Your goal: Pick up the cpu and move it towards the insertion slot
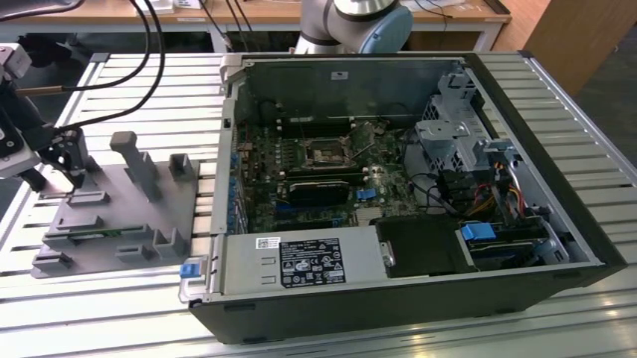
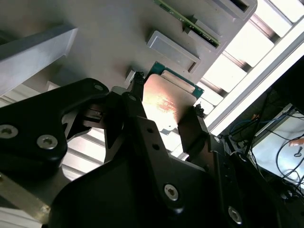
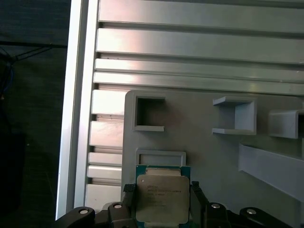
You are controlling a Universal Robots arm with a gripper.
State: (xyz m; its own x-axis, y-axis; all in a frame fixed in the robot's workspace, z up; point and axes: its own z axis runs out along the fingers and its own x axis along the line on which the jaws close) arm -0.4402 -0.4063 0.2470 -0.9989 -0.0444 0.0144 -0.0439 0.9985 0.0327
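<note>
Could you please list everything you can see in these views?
table: one, slatted aluminium, under everything.
computer case: one, black, open, mid-table.
grey fixture: one, on the table at the exterior view's left.
insertion slot: one, silver frame, dark centre, inside the computer case.
cpu: one, silvery with green rim, at the grey fixture.
gripper: one, black, shut on the cpu.
arm: one, grey and blue, beyond the computer case in the exterior view.
</note>
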